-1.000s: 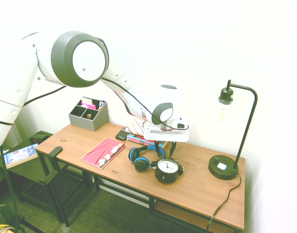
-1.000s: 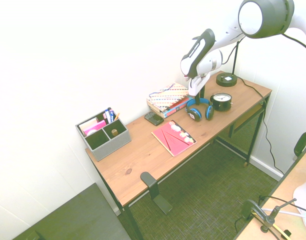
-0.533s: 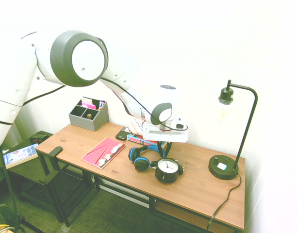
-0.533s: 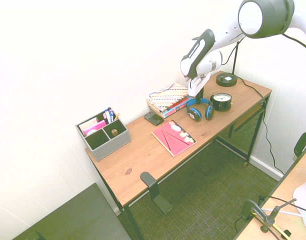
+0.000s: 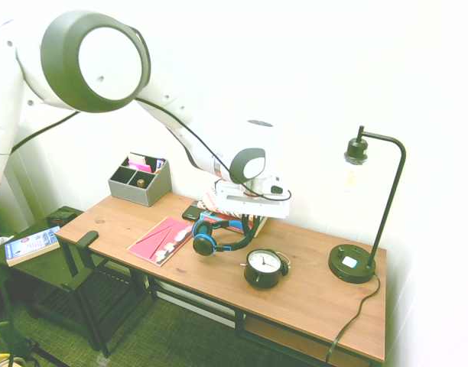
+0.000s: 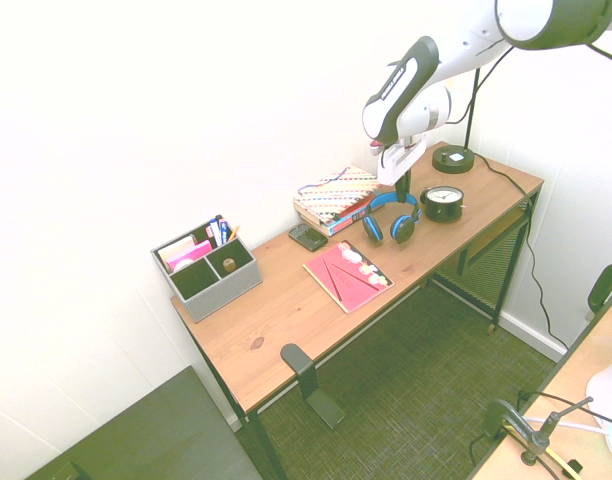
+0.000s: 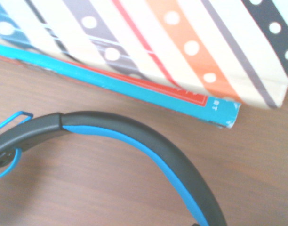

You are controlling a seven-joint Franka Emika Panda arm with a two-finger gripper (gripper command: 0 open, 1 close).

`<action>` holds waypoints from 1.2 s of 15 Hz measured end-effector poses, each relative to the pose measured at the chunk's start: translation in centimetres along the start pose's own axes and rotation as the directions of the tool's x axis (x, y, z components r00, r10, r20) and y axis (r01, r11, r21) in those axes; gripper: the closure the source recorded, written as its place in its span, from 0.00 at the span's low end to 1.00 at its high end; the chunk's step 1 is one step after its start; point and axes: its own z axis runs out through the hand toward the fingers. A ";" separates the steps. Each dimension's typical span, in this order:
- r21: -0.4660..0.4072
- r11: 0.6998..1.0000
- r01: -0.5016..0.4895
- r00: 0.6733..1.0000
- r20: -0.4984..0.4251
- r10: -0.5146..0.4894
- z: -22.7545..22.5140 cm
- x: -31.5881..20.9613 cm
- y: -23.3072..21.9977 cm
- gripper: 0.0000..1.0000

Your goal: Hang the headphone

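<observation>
The headphone (image 5: 204, 245) is blue with black-padded ear cups. It hangs just above the wooden desk (image 5: 310, 294), tilted, with its cups toward the pink notebook. My gripper (image 5: 246, 223) is shut on the headband from above. In the second exterior view the headphone (image 6: 374, 229) dangles under the gripper (image 6: 400, 189), in front of the book stack. The wrist view shows the black and blue headband (image 7: 148, 146) curving over the wood, close to the books' edge.
A black alarm clock (image 5: 264, 267) stands right of the headphone, with a black desk lamp (image 5: 352, 264) beyond it. Behind lies a striped book stack (image 6: 336, 193). A pink notebook (image 5: 163, 238) and a grey organizer (image 5: 140, 182) sit left. A black hook (image 6: 297, 362) clamps the desk's front edge.
The gripper has shut on the headband. It has raised the headphone off the desk and carried it a little away from the clock, toward the notebook. The arm now stands higher.
</observation>
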 end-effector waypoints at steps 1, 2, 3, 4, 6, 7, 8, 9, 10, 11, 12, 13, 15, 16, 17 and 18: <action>0.006 1.000 -0.011 1.000 0.013 0.011 -2.3 -1.1 -0.4 1.00; 0.014 1.000 -0.014 1.000 0.027 0.014 -5.1 -2.4 -1.3 1.00; 0.023 1.000 -0.013 0.999 0.034 0.012 -7.7 -4.1 -2.7 1.00; 0.029 1.000 -0.009 0.999 0.031 0.008 -10.0 -6.3 -4.5 1.00; 0.041 0.999 -0.015 1.000 0.016 0.014 -13.2 -12.1 -9.0 1.00; 0.047 0.999 -0.011 1.000 0.015 0.010 -14.2 -15.5 -11.1 1.00; 0.048 0.999 -0.002 1.000 0.015 0.001 -14.8 -19.1 -12.8 1.00; 0.042 0.999 0.013 1.000 0.015 -0.014 -15.1 -22.8 -14.1 1.00; 0.026 0.999 0.034 0.999 0.018 -0.035 -15.0 -26.5 -15.0 1.00; 0.007 0.999 0.050 0.999 0.016 -0.050 -14.6 -30.3 -15.6 1.00; 0.005 0.999 0.048 0.999 -0.010 -0.048 -13.9 -33.5 -16.0 1.00; 0.029 0.999 0.043 0.997 -0.059 -0.041 -13.0 -36.2 -16.5 1.00; 0.103 0.992 0.067 0.986 -0.158 -0.050 -11.1 -40.5 -17.8 1.00; 0.135 0.987 0.090 0.977 -0.204 -0.061 -10.2 -42.1 -18.4 1.00; 0.156 0.982 0.108 0.969 -0.238 -0.069 -9.1 -43.5 -18.9 1.00; 0.158 0.980 0.124 0.964 -0.252 -0.081 -7.9 -44.6 -19.1 1.00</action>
